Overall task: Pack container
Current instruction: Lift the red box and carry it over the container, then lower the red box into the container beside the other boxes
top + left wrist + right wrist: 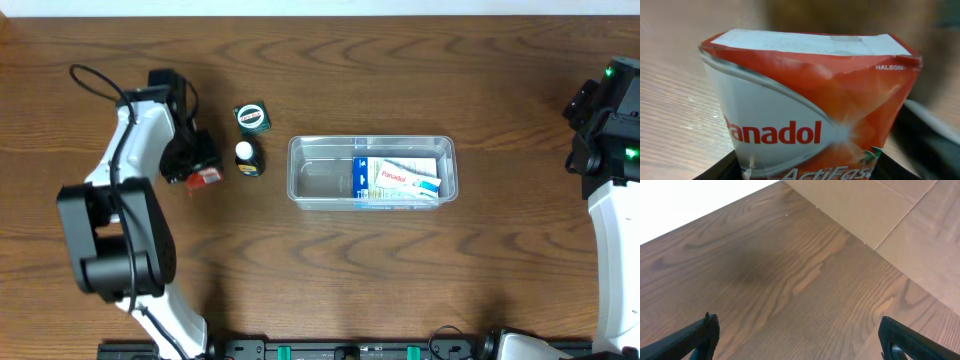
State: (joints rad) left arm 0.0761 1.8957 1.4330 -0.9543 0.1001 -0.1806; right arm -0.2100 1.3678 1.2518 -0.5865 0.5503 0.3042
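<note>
The container (300, 150), a clear plastic tub, lies in the middle of the table with a blue and white Panadol box (405, 180) in its right half. To its left, my left gripper (200, 172) is shut on a red and white Panadol box (207, 178). That box (805, 110) fills the left wrist view, standing between the dark fingers (715, 172). My right gripper (800, 335) is open over bare wood with nothing between its fingers. The right arm (605, 120) stands at the far right edge.
A small dark bottle with a white cap (247, 158) stands between the red box and the tub. A small dark green box with a round white label sits just behind it. Beyond the table's edge, cardboard (880, 205) shows in the right wrist view.
</note>
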